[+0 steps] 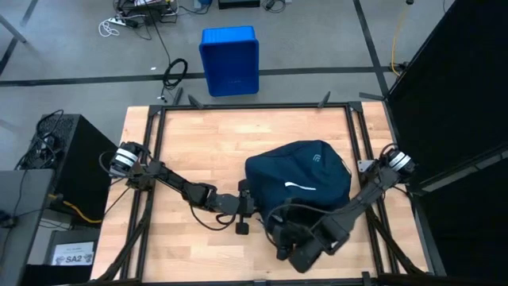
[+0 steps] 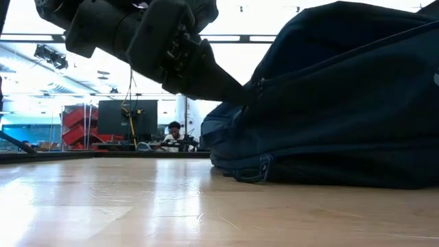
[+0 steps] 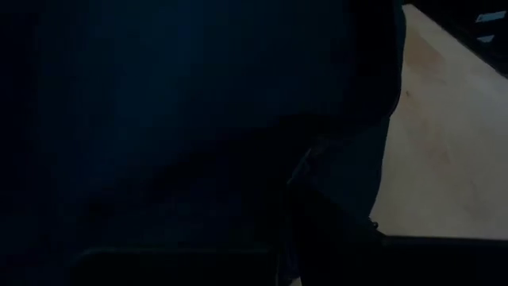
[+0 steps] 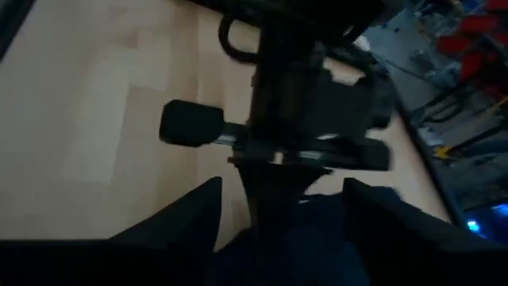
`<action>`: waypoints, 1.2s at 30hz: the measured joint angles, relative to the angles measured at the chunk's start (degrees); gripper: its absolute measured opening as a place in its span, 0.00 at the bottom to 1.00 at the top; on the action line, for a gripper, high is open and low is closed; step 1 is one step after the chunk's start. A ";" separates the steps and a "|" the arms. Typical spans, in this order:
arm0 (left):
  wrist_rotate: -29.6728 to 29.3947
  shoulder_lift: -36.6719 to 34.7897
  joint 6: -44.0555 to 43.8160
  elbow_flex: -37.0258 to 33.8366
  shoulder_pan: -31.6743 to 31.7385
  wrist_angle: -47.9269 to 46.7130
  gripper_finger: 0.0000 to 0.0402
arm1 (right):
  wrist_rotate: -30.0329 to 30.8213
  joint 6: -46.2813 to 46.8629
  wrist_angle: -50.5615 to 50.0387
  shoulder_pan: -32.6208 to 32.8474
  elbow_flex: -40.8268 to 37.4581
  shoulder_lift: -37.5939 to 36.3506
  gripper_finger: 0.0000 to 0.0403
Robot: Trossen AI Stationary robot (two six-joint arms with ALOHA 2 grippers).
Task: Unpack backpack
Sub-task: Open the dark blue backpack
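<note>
The right pincer (image 1: 279, 238) sits at the near edge of the backpack (image 1: 298, 179), its two fingers (image 4: 186, 214) spread apart with dark navy fabric between them, though whether they grip it is hard to tell. The left pincer (image 1: 248, 204) is closed tight against the backpack's left side, seemingly pinched on the fabric by the zipper seam (image 2: 257, 86). The backpack lies on the wooden tabletop (image 1: 198, 143), and beyond it, off the tabletop's far edge, a blue bin (image 1: 229, 59) stands on the floor.

Two dark jointed arms (image 1: 178, 187), silver shoulder caps, black cables
</note>
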 joint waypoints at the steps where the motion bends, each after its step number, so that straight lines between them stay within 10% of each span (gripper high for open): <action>1: 0.07 0.00 0.09 0.21 0.00 -0.34 0.00 | -1.25 -0.07 0.60 -0.65 -1.14 0.00 0.60; 21: 0.66 -8.66 1.13 0.85 -0.60 -5.02 0.00 | -6.77 9.19 2.44 -5.32 -11.91 0.07 0.50; 36: 4.98 -6.41 -7.79 0.81 -1.03 -12.35 0.04 | -13.29 12.33 0.29 -8.41 -12.36 0.07 0.02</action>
